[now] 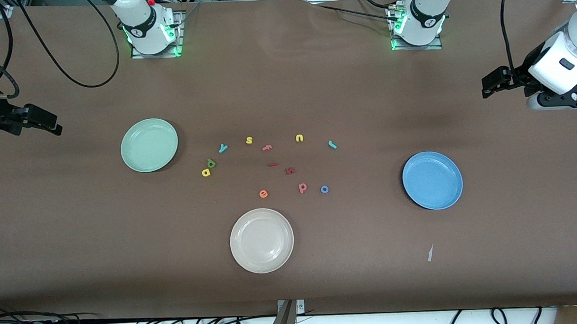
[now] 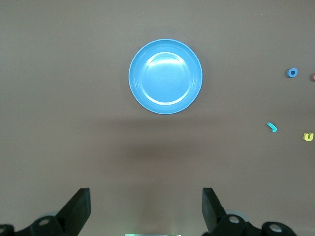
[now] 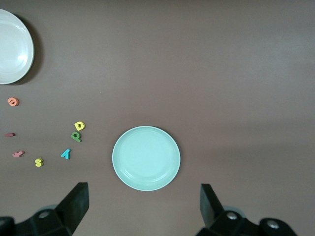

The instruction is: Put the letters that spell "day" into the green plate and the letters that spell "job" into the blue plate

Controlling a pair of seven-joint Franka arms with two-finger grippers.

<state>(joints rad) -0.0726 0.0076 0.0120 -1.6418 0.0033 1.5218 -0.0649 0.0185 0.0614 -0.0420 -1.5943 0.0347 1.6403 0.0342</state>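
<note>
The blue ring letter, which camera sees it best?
The front view: the blue ring "o" lies in plain sight beside the pink-red "b". The left wrist view shows it tiny near its edge. The right wrist view misses it.

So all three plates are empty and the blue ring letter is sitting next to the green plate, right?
Not quite. The three plates are empty, but the blue ring "o" lies beside the pink-red "b", toward the blue plate, well apart from the green plate. The front view shows it.

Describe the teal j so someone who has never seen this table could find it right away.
Start at the blue plate toward the left arm's end of the table. The teal j lies farther from the front camera than that plate, beside the yellow u. It is a lone hook, the letter nearest that end.
</note>
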